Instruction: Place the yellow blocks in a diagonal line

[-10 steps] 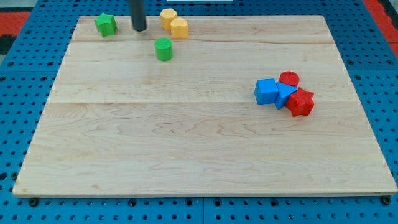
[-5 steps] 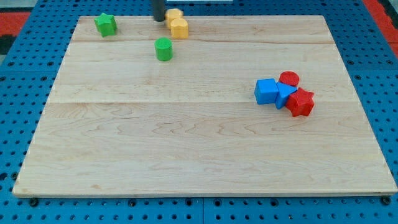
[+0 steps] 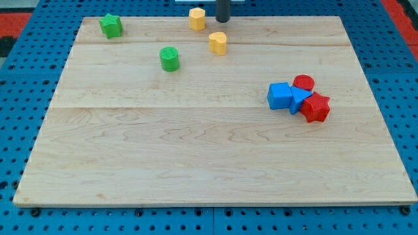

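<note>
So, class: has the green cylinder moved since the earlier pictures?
Yes. The green cylinder has shifted slightly toward the view's bottom-left, judged against the plank seam of the wooden board just above it.

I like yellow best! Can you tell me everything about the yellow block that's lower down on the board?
The lower yellow block is a small, chunky piece with a rounded outline and a smooth, painted look; its exact shape is hard to tell. It sits near the top of the wooden board, touching nothing. The other yellow block lies up and to its left, the green cylinder to its lower left, and my tip just above it.
</note>
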Motion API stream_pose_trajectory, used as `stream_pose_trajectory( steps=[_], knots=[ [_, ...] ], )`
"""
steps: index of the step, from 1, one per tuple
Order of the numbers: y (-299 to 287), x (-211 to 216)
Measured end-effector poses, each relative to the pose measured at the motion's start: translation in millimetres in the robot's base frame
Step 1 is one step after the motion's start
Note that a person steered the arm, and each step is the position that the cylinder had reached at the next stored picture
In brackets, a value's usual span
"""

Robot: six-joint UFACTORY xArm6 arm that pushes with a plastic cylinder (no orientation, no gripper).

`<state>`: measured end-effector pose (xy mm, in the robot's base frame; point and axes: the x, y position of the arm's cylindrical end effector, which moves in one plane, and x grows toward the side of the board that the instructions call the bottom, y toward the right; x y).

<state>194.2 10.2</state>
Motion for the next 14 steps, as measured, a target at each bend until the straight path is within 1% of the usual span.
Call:
stream_pose_trajectory(
  steps=[1,2,3,4,5,6,7,8,9,10,11,12,13,14],
  knots=[
    [-74,21],
    [-119,108],
    [-140,81],
    [-155,21],
    [-172,-3],
    [-145,-3],
    [-28,8],
    [69,14],
    [27,54],
    [-24,44],
    [-87,57],
    [-125,99],
    [-34,103],
    [12,133]
  ],
)
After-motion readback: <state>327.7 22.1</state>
